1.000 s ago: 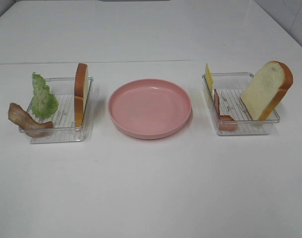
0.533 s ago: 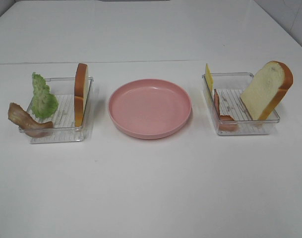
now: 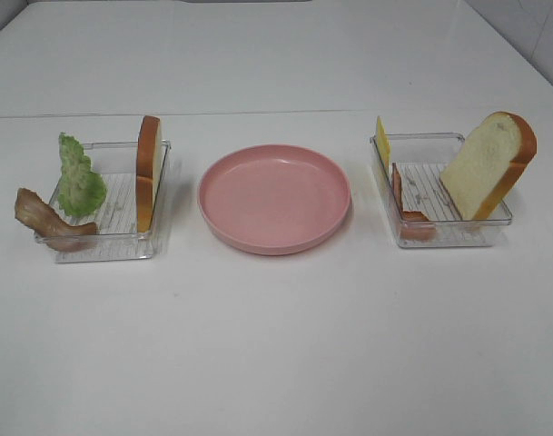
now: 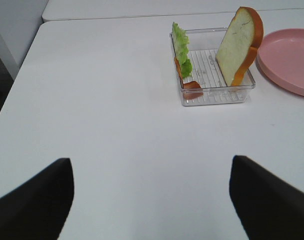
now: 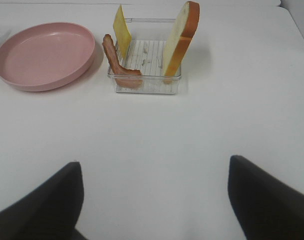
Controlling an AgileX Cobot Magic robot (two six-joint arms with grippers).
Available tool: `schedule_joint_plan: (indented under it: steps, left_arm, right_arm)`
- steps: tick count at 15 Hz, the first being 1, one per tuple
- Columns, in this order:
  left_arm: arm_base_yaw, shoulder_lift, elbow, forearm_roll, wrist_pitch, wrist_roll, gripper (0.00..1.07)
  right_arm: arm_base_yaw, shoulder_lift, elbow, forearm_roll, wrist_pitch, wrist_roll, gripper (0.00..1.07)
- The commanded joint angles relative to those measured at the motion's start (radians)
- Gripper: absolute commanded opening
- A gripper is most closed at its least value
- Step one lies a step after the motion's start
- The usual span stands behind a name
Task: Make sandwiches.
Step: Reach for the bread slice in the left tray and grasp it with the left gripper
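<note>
The left gripper [image 4: 151,165] has its jaws spread wide, two dark fingers [image 4: 37,200] with only white table [image 3: 276,345] showing between them. The right gripper [image 5: 154,162] stands the same way, jaws well apart and closed on nothing. Neither gripper shows in the high view.

The sandwich parts lie unassembled in two clear trays. Ahead of the left gripper, at the middle left of the high view, is the left tray [image 3: 103,250]. The left bread slice [image 3: 148,173] stands on edge along its right wall. The lettuce leaf [image 3: 80,177] stands upright by its left wall. The left bacon strip [image 3: 49,218] lies at the front left corner, one end poking out past the rim.

The pink plate [image 3: 274,198] sits at the centre of the high view, between the trays and apart from both.

The right tray [image 3: 439,136] is at the middle right. The cheese slice [image 3: 382,143] stands upright at its back left corner, with the right bacon strip [image 3: 405,204] curled along the left wall in front of it. The right bread slice [image 3: 489,165] leans tilted on the right side.
</note>
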Motion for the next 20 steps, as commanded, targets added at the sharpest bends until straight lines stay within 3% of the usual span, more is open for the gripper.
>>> schedule_joint_plan:
  steps: [1, 5, 7, 9, 13, 18, 19, 20]
  left_arm:
    - [0.005, -0.021, 0.002, -0.005, -0.01, -0.001, 0.81]
    - [0.005, -0.013, -0.022, -0.006, -0.03, -0.001, 0.81]
    - [0.005, 0.041, -0.054, 0.001, -0.121, -0.001, 0.81]
    - [0.005, 0.144, -0.071, -0.007, -0.22, -0.001, 0.81]
    - [0.005, 0.531, -0.089, -0.058, -0.519, -0.001, 0.81]
    - [0.005, 0.981, -0.359, -0.071, -0.456, 0.001, 0.81]
    - [0.005, 1.063, -0.432, -0.083, -0.425, 0.001, 0.81]
    - [0.005, 1.225, -0.573, -0.115, -0.313, 0.001, 0.81]
  right_arm:
    - [-0.005, -0.014, 0.003, 0.0, -0.009, -0.005, 0.76]
    - [-0.005, -0.014, 0.003, 0.0, -0.009, -0.005, 0.76]
    - [-0.005, -0.014, 0.003, 0.0, -0.009, -0.005, 0.76]
    - [-0.005, -0.014, 0.003, 0.0, -0.009, -0.005, 0.76]
    - [-0.005, -0.014, 0.003, 0.0, -0.009, -0.005, 0.76]
    - [-0.005, -0.014, 0.003, 0.0, -0.009, -0.005, 0.76]
    - [-0.005, -0.014, 0.003, 0.0, -0.009, -0.005, 0.76]
    - [-0.005, -0.014, 0.003, 0.0, -0.009, -0.005, 0.76]
